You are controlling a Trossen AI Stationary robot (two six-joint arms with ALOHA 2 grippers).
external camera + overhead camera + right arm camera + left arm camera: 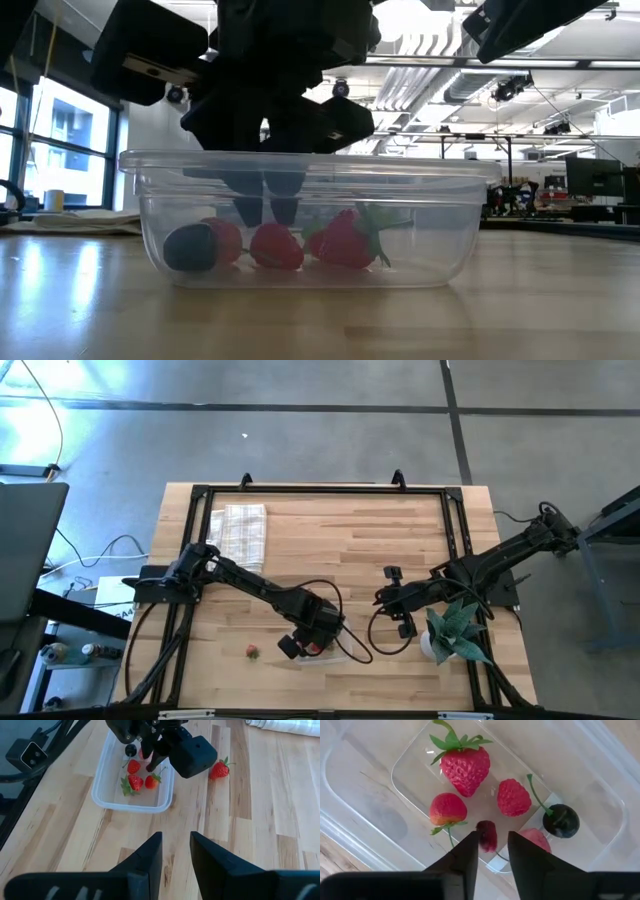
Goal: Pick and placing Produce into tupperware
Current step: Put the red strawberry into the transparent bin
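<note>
Near the table's front edge, left to right: one loose strawberry, then the container with the left claw in it, then the right claw, then a potted plant
Table [330, 550]: light wooden top with a dark frame round it
Cloth [240, 530]: white and checked, folded, at the far left part of the table, right beside the left arm
Loose strawberry [251, 651]: red with a green top, on the bare wood just left of the container; also seen from the right wrist [219, 770]
Container [310, 165]: clear, shallow, rounded corners, on the table close to the front edge; in the high view [335, 653] mostly covered by the left arm
Fruit in the container: a large strawberry [465, 765] with green leaves, a smaller strawberry [448, 809], a raspberry [513, 797], a dark cherry [561, 820] with a stem, a small dark red piece [487, 835] and a pale red piece [535, 839] partly hidden
Left claw [492, 851]: reaches down inside the container; its fingers stand a little apart, with the small dark red piece just ahead of the gap; whether they touch it cannot be told
Low view: the left claw's fingers [283, 195] hang below the container's rim, above the fruit
Right claw [175, 851]: above bare wood to the right of the container, fingers slightly apart, nothing between them
Potted plant [455, 628]: teal and spiky, beside the right arm near the front right corner
</note>
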